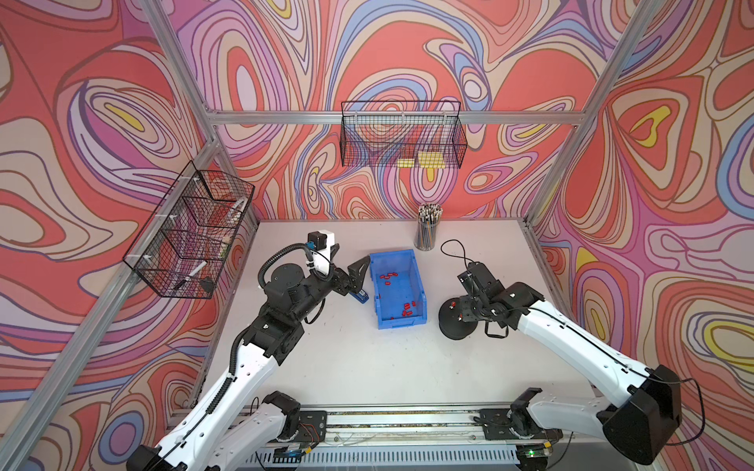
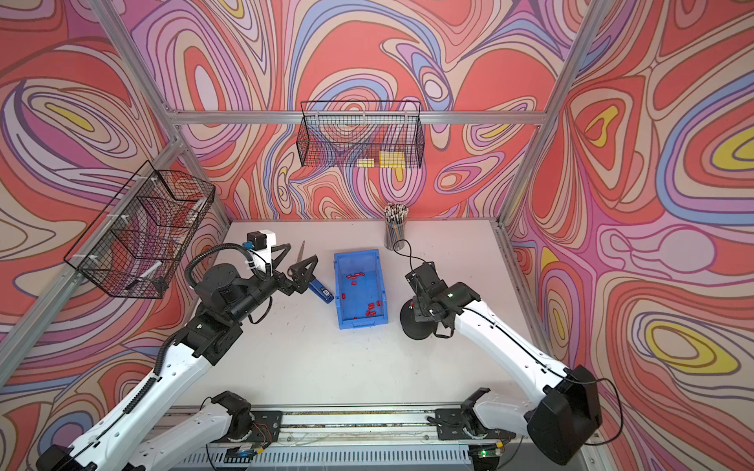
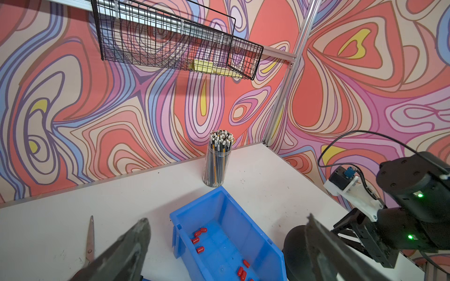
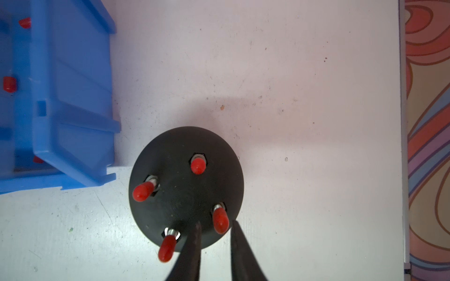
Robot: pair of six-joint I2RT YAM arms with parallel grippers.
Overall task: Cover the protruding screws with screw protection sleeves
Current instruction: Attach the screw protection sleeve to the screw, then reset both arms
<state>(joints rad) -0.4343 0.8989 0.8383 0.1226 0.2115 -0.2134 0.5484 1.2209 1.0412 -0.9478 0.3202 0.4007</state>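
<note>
The black round base [image 4: 185,194] stands on the table, to the right of the blue bin [image 4: 73,121]. In the right wrist view every protruding screw on it wears a red screw protection sleeve, with silver thread showing below each. My right gripper [image 4: 216,222] is slightly open over the base, its tips above the capped screws [image 4: 220,220] without touching them. Loose sleeves [image 1: 408,312] lie in the bin [image 1: 398,324]. My left gripper [image 3: 227,219] is wide open and holds nothing, hovering left of the bin [image 3: 175,219] and its sleeves [image 3: 199,249].
A cup of pencils [image 1: 428,228] stands behind the bin. Scissors [image 2: 302,250] and a blue stapler [image 2: 320,289] lie by the left gripper. Wire baskets hang on the back wall [image 1: 402,134] and left wall [image 1: 191,232]. The table's right edge [image 4: 401,146] is near the base.
</note>
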